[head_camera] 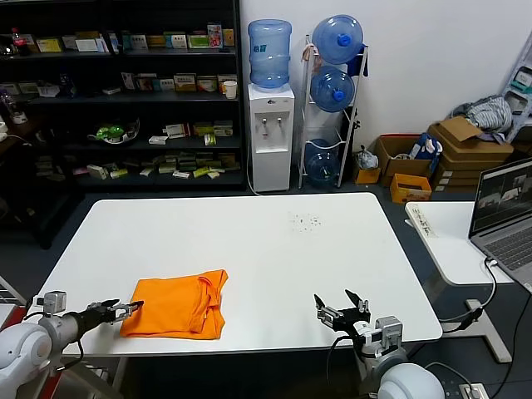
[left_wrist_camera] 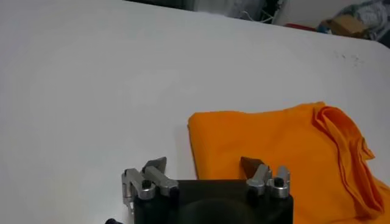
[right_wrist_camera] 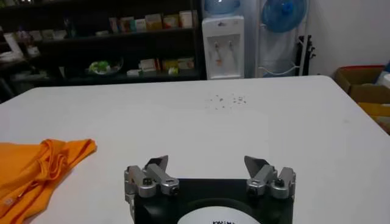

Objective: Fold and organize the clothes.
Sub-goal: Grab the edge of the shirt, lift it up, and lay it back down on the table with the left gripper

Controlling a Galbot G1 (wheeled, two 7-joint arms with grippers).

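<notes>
A broad white tabletop (head_camera: 274, 249) is seen from the head view, and it serves here as the landmark for everything else. Behind its far edge a dark shelving unit (head_camera: 125, 91) stocked with small boxes is seen against the wall, with a white water dispenser (head_camera: 271, 125) and a rack of blue water bottles (head_camera: 334, 91) beside it. Off the tabletop's right end, stacked cardboard boxes (head_camera: 465, 145) and an open laptop (head_camera: 505, 212) on a smaller side table are visible.

On the tabletop's near left part an orange T-shirt (head_camera: 179, 303) is laid, folded into a compact rectangle, with looser bunched folds along the side facing the tabletop's centre. In the left wrist view the same T-shirt (left_wrist_camera: 286, 152) is shown lying flat, one straight folded edge turned toward the camera.

The left gripper (head_camera: 121, 310) is held low over the tabletop's near left edge, just beside the T-shirt's outer edge; its jaws are spread apart and nothing is held between them, as the left wrist view (left_wrist_camera: 204, 165) confirms. The right gripper (head_camera: 342, 306) is positioned over the tabletop's near right part, well apart from the T-shirt; its jaws are likewise spread and empty (right_wrist_camera: 206, 163).

A scatter of small dark specks (head_camera: 304, 220) is seen on the tabletop toward its far side.
</notes>
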